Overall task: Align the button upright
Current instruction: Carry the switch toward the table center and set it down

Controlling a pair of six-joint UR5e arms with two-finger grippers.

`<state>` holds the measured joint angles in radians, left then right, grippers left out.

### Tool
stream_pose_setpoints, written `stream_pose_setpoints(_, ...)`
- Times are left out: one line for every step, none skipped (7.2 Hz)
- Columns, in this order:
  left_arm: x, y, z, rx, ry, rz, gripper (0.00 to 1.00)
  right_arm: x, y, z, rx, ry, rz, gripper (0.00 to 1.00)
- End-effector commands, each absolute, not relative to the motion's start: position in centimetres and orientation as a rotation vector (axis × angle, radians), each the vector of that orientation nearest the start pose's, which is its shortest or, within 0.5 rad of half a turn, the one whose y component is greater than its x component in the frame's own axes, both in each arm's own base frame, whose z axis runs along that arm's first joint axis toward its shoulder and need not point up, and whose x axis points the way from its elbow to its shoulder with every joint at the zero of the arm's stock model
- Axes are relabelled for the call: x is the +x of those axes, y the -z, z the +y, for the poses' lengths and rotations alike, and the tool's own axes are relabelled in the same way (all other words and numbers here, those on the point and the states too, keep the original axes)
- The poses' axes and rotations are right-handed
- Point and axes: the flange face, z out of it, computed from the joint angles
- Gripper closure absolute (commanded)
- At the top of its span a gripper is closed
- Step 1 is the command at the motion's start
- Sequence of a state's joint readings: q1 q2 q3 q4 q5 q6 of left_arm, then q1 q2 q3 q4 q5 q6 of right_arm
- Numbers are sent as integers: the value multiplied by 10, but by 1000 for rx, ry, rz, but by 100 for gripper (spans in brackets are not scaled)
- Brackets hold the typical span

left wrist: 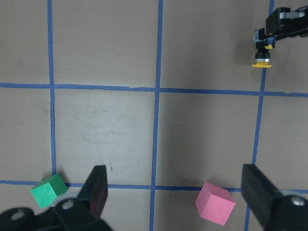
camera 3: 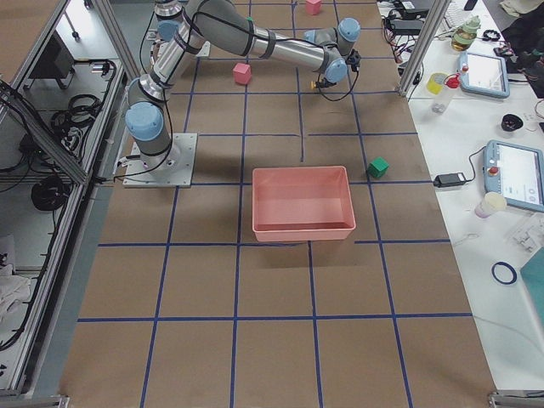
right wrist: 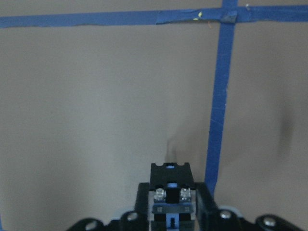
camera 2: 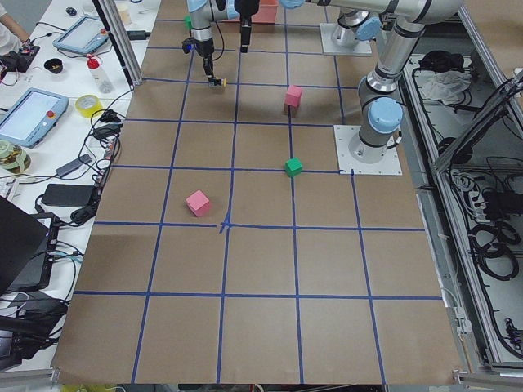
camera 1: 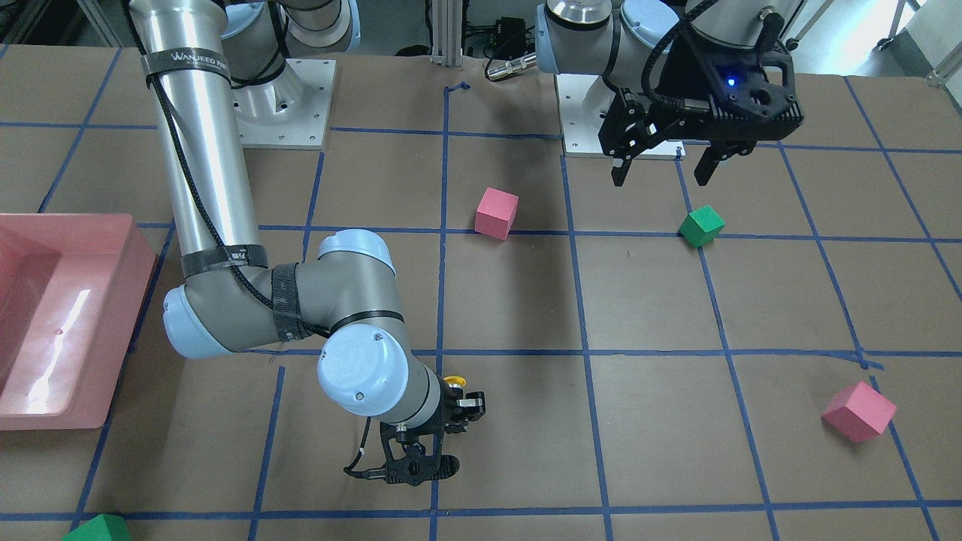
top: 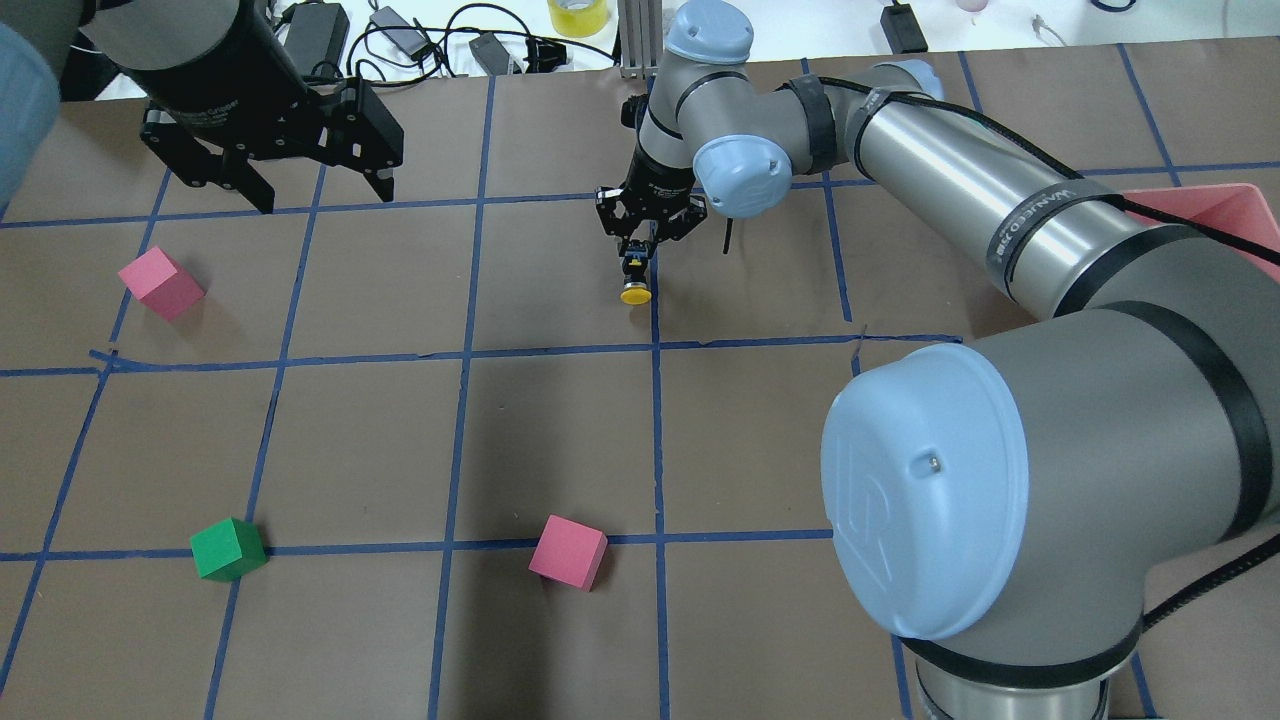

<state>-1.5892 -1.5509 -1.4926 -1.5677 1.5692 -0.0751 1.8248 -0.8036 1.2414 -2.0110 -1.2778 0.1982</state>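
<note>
The button point(top: 634, 290) has its black body in my right gripper point(top: 637, 262), which is opening to let it go near the far middle of the table. It is not upright: its yellow cap point(camera 1: 452, 382) sticks out sideways toward the robot's side. In the right wrist view only the button's base point(right wrist: 171, 196) with its two screws shows between the fingers, and the cap is hidden. I cannot tell whether it touches the table. My left gripper point(top: 323, 197) hangs open and empty above the table's near side, and its wrist view shows the button point(left wrist: 262, 61) from a distance.
On the brown paper lie a pink cube point(top: 160, 283), a green cube point(top: 228, 549) and another pink cube point(top: 568, 552). A pink bin point(camera 1: 113, 248) stands at my right, with a second green cube point(camera 1: 96, 528) near it. Blue tape lines grid the table.
</note>
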Motion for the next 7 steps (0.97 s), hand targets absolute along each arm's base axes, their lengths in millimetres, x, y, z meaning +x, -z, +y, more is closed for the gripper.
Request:
stream_pose_setpoints(-142,-537,-489,-89,159,3143,0,350,-208,-683,-89,-83,2852,4)
stream_pose_setpoints(-142,-537,-489,-89,159,3143,0,350,-213,-682,-90,-77,2851,0)
stream_pose_setpoints(-142,-537,-489,-89,159,3143,0,349,-236,-678,-88,-48,2848,0)
stream_pose_setpoints(-142,-537,-489,-89,159,3143,0,341,-262,-663,-103,-59,2871,0)
stream_pose_setpoints(-144,-537,-488,-87,159,3143,0,320,-276,-649,-103,-56,2982,0)
stream_pose_setpoints(-146,-536,-488,-96,159,3145,0,295,-282,-639,-145,-49,3038,0)
stream_pose_setpoints(-146,-529,-491,-101,188,3144,0,251,-295,-636,-119,-38,3054,0)
